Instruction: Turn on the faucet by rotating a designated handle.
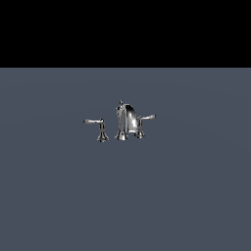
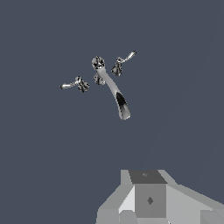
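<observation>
The chrome faucet (image 1: 124, 121) stands in the middle of the grey floor, its arched spout and top knob between two lever handles. The handle (image 1: 145, 118) on the exterior view's right has a slim lever slanting slightly upward from a short flared post. The like handle (image 1: 95, 122) on the left has a level lever on a taller post. In the wrist view the faucet (image 2: 112, 89) lies well ahead, with the handle (image 2: 124, 60) and the other handle (image 2: 72, 84). Only grey parts of my gripper (image 2: 148, 199) show, far from the faucet. Its fingers are not clear. The arm is out of the exterior view.
A flat dark grey floor (image 1: 59, 196) surrounds the faucet on all sides. A black background (image 1: 125, 29) fills the upper part of the exterior view.
</observation>
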Robot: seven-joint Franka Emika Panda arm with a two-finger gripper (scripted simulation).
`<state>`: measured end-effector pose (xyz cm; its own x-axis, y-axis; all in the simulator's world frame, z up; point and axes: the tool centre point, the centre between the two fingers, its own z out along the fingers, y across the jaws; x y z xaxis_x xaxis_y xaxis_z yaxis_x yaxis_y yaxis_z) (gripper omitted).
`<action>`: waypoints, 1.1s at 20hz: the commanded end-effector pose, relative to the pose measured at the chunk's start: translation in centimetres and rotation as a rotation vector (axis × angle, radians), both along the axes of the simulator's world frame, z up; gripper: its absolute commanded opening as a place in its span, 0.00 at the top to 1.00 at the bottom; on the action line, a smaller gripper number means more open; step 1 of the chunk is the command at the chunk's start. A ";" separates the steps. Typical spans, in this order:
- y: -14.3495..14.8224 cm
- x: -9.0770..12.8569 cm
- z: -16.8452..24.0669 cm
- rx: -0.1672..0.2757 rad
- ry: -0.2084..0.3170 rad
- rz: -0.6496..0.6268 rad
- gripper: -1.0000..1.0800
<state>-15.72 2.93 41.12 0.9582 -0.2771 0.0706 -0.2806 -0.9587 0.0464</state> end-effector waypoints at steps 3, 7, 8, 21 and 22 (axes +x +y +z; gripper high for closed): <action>0.2 3.0 -3.0 0.010 0.001 -0.100 1.00; 0.2 5.6 -5.5 0.018 0.002 -0.183 1.00; 0.2 6.2 -6.1 0.020 0.003 -0.204 1.00; -1.5 14.1 -13.9 0.042 0.006 -0.465 1.00; -1.7 14.7 -14.5 0.044 0.007 -0.486 1.00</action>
